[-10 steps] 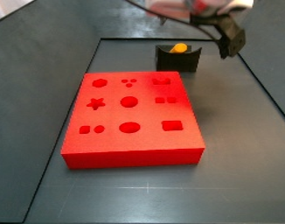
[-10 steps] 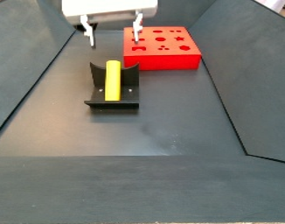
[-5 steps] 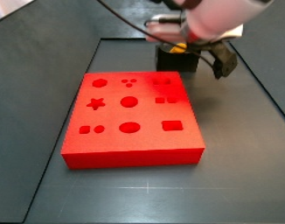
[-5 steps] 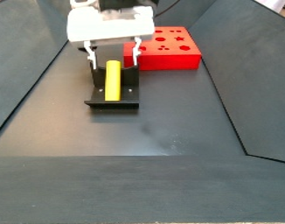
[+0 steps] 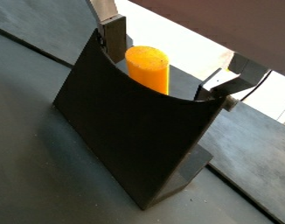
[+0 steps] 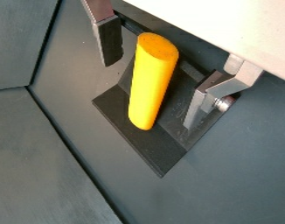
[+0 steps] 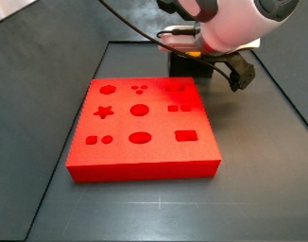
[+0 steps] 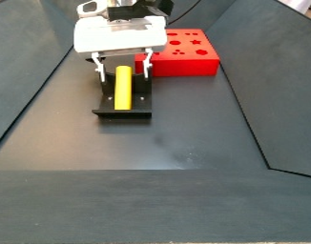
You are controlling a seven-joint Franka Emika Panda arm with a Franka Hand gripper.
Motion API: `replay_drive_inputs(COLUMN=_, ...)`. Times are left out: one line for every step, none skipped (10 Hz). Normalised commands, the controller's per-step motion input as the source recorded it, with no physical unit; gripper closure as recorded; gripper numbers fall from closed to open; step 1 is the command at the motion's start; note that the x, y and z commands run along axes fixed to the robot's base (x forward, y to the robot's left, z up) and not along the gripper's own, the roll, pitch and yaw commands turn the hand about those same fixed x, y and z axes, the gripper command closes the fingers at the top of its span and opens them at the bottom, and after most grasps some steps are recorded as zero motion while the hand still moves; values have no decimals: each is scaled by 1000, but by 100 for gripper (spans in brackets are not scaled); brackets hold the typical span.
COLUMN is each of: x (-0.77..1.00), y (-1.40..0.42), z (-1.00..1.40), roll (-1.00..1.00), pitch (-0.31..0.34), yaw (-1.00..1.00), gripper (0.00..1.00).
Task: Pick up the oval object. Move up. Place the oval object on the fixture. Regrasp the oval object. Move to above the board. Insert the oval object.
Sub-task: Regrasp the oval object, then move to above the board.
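The oval object (image 6: pixel 151 79) is a smooth yellow-orange peg lying lengthwise in the notch of the fixture (image 6: pixel 142 150), seen end-on in a wrist view (image 5: pixel 149 68) behind the fixture's dark wall (image 5: pixel 121 122). My gripper (image 6: pixel 153 87) is open and lowered over it, one finger (image 6: pixel 107 39) on each side, with small gaps to the peg. In a side view the gripper (image 8: pixel 120 65) straddles the far end of the peg (image 8: pixel 121 88) on the fixture (image 8: pixel 124 111). The arm hides the peg in a side view where my gripper (image 7: pixel 207 68) covers the fixture (image 7: pixel 186 66). The red board (image 7: pixel 142 128) lies beside it.
The board (image 8: pixel 184 52) with its shaped cutouts sits just beyond the fixture. Sloping dark walls (image 8: pixel 25 86) enclose the floor on both sides.
The gripper has come down from above the fixture, and its open fingers now flank the peg. The peg and fixture have not moved.
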Motion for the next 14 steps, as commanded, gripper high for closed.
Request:
replay_drive_inputs(x=17, y=0, z=-167, roll=49, pitch=-31, yaw=-16, gripper=0)
replay_drive_inputs(x=17, y=0, z=-167, roll=48, pitch=-31, yaw=-16, gripper=0)
replay_drive_inputs(x=0, y=0, z=0, roll=0, pitch=0, yaw=0, gripper=100)
replay_drive_inputs(x=253, y=-147, z=1000, roll=207, pitch=266, yaw=-63, gripper=100)
replay_drive_inputs(x=249, y=-147, z=1000, roll=194, pitch=277, yaw=-41, gripper=100)
replay_drive_inputs(x=243, y=-142, z=1000, roll=154, pitch=282, yaw=20, gripper=100)
replay_drive_inputs(x=242, y=-140, z=1000, roll=119, pitch=277, yaw=60, gripper=100)
replay_drive_inputs(x=238, y=-139, z=1000, roll=61, pitch=259, yaw=132, gripper=100)
replay_drive_inputs(x=235, y=-137, z=1000, roll=24, pitch=236, yaw=172, gripper=100)
replay_drive_inputs(x=233, y=-134, z=1000, roll=-5, pitch=204, yaw=208, gripper=100)
replay_drive_inputs(x=231, y=-133, z=1000, roll=-14, pitch=185, yaw=218, gripper=100)
replay_drive_inputs(x=224, y=-128, z=1000, roll=-21, pitch=138, yaw=228, gripper=100)
replay_drive_inputs(x=221, y=-127, z=1000, roll=-19, pitch=101, yaw=227, gripper=100)
replay_drive_inputs(x=211, y=-121, z=1000, roll=-18, pitch=65, yaw=211, gripper=100)
